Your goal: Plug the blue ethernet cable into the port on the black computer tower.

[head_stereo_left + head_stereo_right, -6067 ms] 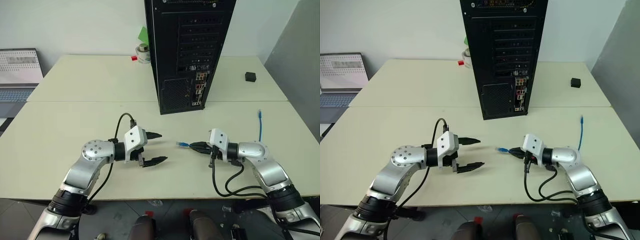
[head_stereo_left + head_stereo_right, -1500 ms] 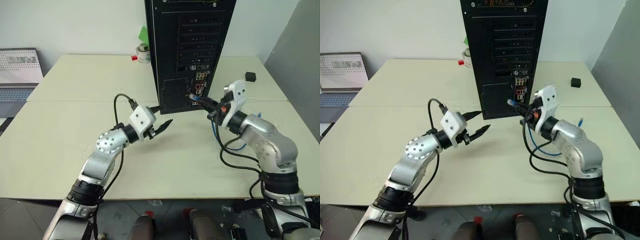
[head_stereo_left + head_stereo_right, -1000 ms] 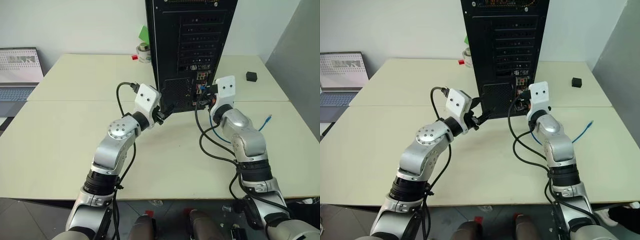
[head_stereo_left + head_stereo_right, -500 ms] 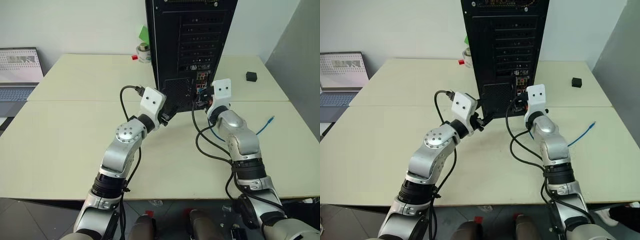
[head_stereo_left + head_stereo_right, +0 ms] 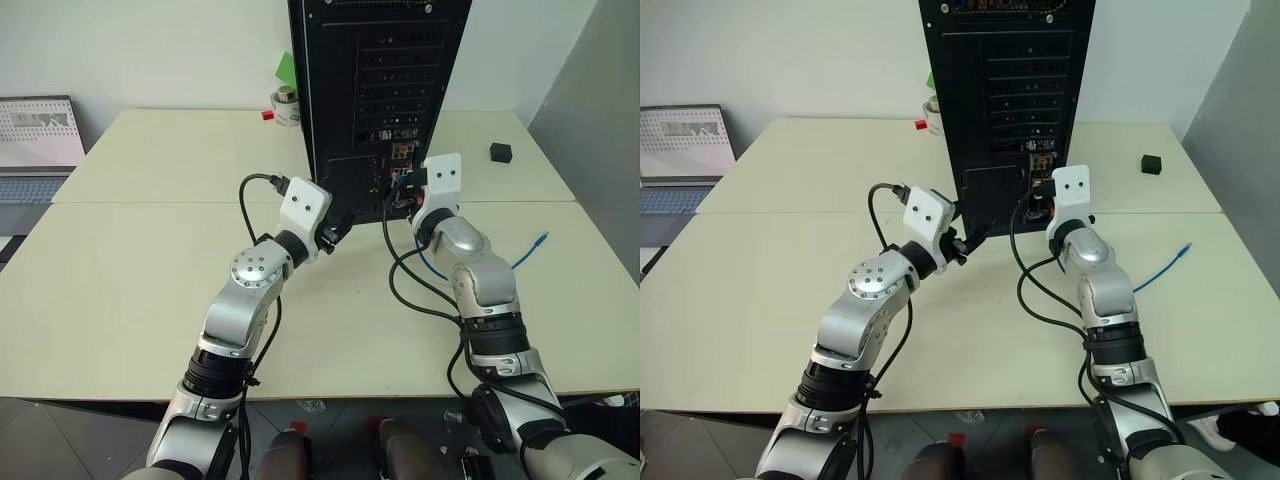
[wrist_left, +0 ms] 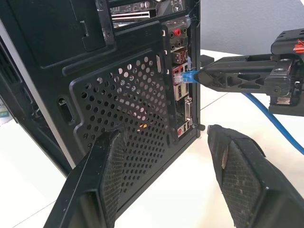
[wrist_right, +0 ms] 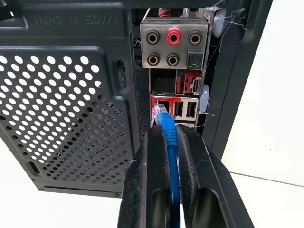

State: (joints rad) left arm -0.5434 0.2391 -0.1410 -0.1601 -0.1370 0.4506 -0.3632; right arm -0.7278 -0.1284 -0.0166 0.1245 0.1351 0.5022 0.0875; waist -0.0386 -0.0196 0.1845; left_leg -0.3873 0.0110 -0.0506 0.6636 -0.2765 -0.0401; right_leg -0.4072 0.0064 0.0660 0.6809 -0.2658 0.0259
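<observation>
Cable: plug now at the port, carried up from the worktop.
Right fingers: clenched on cable.
Left fingers: released beside the tower.
Meaning: insertion remains.

Looked like an office or test lab: two plain cream benches were pushed together against a bare white wall, with a laptop left open and a computer tower stood on top.

The black computer tower stands on the table, a laptop far left.
</observation>
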